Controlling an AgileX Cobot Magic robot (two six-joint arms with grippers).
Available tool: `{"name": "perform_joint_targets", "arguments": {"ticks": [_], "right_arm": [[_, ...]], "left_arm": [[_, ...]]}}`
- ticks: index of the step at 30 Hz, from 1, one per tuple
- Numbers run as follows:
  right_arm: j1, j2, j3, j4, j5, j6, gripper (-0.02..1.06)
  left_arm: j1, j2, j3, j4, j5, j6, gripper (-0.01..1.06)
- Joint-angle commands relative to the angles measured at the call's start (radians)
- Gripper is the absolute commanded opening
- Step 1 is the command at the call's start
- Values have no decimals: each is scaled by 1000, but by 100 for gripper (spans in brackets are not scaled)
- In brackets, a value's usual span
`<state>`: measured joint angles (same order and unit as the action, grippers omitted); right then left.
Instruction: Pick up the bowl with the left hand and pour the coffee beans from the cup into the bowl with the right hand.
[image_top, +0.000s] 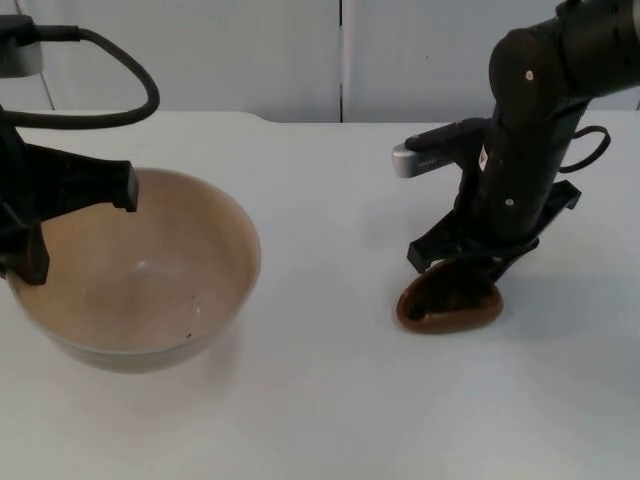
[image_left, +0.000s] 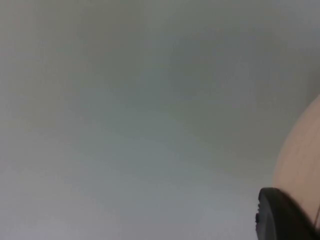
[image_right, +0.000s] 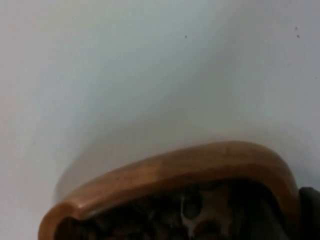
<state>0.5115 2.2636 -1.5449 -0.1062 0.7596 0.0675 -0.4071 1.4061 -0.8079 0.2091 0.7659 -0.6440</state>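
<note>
The wide beige bowl (image_top: 150, 280) hangs a little above the table at the left and casts a shadow beneath. It holds just a few dark specks. My left gripper (image_top: 35, 225) is shut on its left rim. In the left wrist view the bowl's outer wall (image_left: 300, 165) lies against a black fingertip (image_left: 280, 217). A brown wooden cup (image_top: 448, 305) stands on the table at the right, with my right gripper (image_top: 465, 270) shut on it from above. The right wrist view takes in the cup's rim (image_right: 190, 162) and the dark coffee beans (image_right: 165, 220) inside.
White table top (image_top: 330, 400) runs between the bowl and the cup and out to the front edge. The grey partition wall (image_top: 300, 50) closes off the back.
</note>
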Motion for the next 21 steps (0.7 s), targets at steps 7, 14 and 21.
{"name": "perform_joint_targets", "arguments": {"ticks": [7,14,21], "right_arm": [[-1,-59,2,-14,22,0,0],[-1,-116,2,-12,47,0,0],[-1,-133,1,6,83,-5,0]], "left_arm": [[-6,-10,-3,-6,-14,0,0],[-6,-10,-3,-6,-14,0,0],[-6,-10,-3,-8,-14,0,0]]}}
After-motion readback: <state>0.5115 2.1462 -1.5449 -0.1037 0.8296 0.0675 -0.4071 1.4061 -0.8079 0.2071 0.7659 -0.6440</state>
